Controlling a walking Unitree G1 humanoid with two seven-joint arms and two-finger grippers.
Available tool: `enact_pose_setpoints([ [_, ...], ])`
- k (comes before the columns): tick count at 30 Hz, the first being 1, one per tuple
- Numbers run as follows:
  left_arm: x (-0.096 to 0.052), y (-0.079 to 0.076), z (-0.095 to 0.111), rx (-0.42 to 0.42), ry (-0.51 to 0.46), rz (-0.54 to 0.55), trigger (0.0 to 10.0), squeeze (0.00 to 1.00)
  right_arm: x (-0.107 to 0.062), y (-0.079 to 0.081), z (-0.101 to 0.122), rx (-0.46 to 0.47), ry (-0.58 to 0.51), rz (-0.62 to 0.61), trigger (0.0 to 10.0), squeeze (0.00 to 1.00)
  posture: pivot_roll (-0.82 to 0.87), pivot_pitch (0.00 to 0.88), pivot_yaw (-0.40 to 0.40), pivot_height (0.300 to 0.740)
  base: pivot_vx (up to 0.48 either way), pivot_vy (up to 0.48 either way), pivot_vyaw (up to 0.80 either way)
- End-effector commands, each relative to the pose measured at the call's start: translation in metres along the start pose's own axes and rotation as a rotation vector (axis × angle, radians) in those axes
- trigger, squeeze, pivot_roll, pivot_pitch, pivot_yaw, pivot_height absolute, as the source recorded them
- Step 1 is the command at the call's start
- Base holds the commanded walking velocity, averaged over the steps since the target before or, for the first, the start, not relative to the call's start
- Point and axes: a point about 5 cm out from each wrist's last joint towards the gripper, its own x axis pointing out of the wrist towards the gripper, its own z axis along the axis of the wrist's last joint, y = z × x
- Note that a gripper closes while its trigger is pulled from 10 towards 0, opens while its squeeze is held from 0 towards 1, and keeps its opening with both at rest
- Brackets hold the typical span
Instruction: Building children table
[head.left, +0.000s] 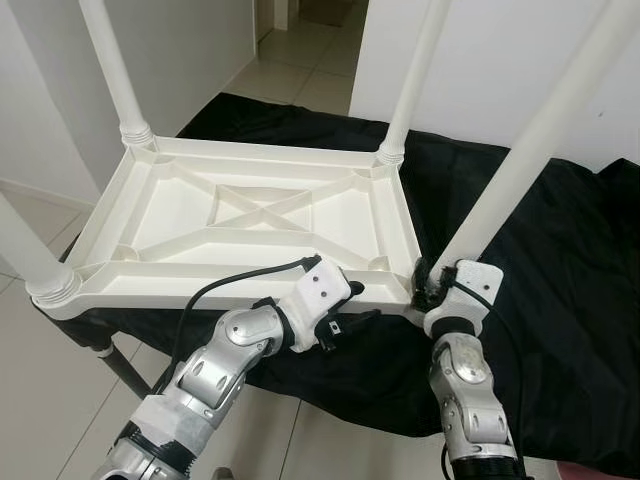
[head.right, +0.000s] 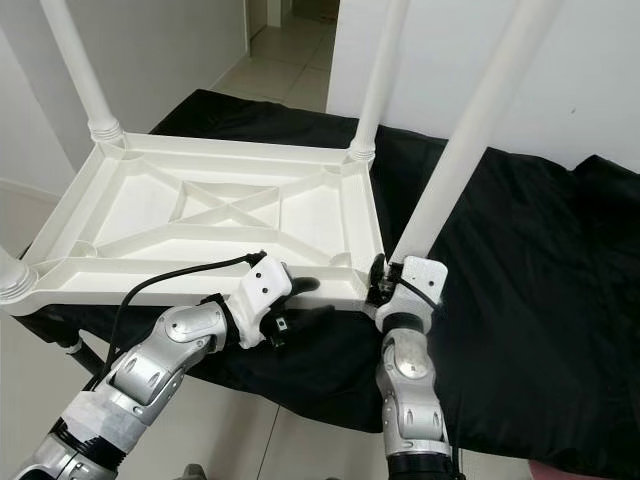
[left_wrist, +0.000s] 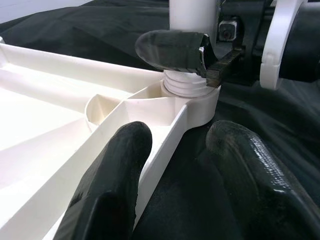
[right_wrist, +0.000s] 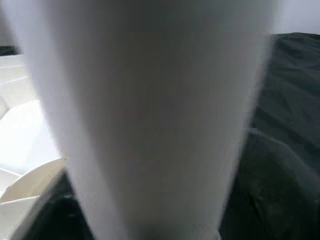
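Seating the fourth leg: white plastic children's table (head.left: 250, 215) lies upside down on a bench draped in black cloth (head.left: 560, 300), its near edge overhanging the bench's front edge.
Legs: three already stand upright in their corner sockets; the near-right leg (head.left: 520, 160) rises from the near-right corner socket (left_wrist: 192, 92), its ribbed collar visible just above the socket rim.
Right gripper (head.left: 432, 290): at the foot of the near-right leg, fingers clamped round the tube just above the collar; one finger (left_wrist: 170, 50) shows pressed against it.
Left gripper (head.left: 345, 325): at the table's near rim, just beside the same corner; fingers apart, one (left_wrist: 112, 180) inside the rim wall, the other (left_wrist: 255, 175) outside over the cloth, straddling the rim, not visibly pinching it.
Risk, cross-seating: the collar may not be fully home; a push off the leg's axis would likely jam it.
Risk, sliding: the cloth is loose and the rim unclamped, so downward or twisting force could shift the table toward the bench's front edge.
Risk, tipping: the tall leg gives leverage; a sideways pull could lift the opposite corner.
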Motion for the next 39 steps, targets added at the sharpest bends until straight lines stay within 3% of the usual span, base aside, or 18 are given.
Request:
enact_pose_setpoints([
  [1,0.001,-0.002,-0.001,0.011,0.004,-0.054,10.0,0.00,-0.004,0.004,0.000,0.032,-0.016,0.012,10.0,1.00,0.01,0.009,-0.061,0.740,0.000,0.000,0.00],
  [3,0.001,-0.002,-0.001,0.011,0.005,-0.056,10.0,0.00,-0.003,0.003,0.002,0.020,-0.031,0.026,10.0,1.00,0.01,0.007,-0.060,0.740,0.000,0.000,0.00],
  [4,0.001,-0.003,-0.001,0.012,0.005,-0.058,10.0,0.00,-0.002,0.002,0.004,0.024,-0.040,0.052,10.0,0.37,0.01,0.006,-0.057,0.740,0.000,0.000,0.00],
  [5,0.001,-0.003,-0.002,0.012,0.006,-0.060,10.0,0.00,-0.002,0.001,0.005,0.033,-0.047,0.077,10.0,0.00,0.01,0.006,-0.056,0.740,0.000,0.000,0.00],
  [11,0.001,-0.003,0.001,0.018,0.000,-0.061,10.0,0.00,0.001,-0.003,0.007,-0.007,-0.065,0.231,10.0,0.00,0.01,0.010,-0.057,0.740,0.000,0.000,0.00],
  [20,0.002,-0.003,0.004,0.021,-0.011,-0.059,10.0,0.00,0.008,-0.014,0.003,-0.085,-0.058,0.343,10.0,0.00,0.01,0.018,-0.059,0.740,0.000,0.000,0.00],
  [27,0.004,-0.006,0.002,0.008,-0.042,0.000,10.0,0.00,0.015,-0.021,0.002,-0.130,-0.063,0.501,10.0,0.00,0.01,0.025,-0.049,0.740,0.000,0.000,0.00],
  [30,0.004,-0.006,0.002,0.008,-0.042,0.000,10.0,0.00,0.015,-0.021,0.002,-0.130,-0.063,0.501,10.0,0.00,0.01,0.025,-0.049,0.740,0.000,0.000,0.00],
  [34,0.002,-0.012,0.004,0.032,-0.047,-0.020,10.0,0.00,0.021,-0.028,0.003,-0.174,-0.040,0.649,10.0,0.00,0.01,0.039,-0.040,0.740,0.000,0.000,0.00],
  [39,0.004,-0.011,0.006,0.004,-0.049,-0.008,10.0,0.00,0.027,-0.032,0.004,-0.209,-0.038,0.684,10.0,0.00,0.01,0.040,-0.042,0.740,0.000,0.000,0.00],
])
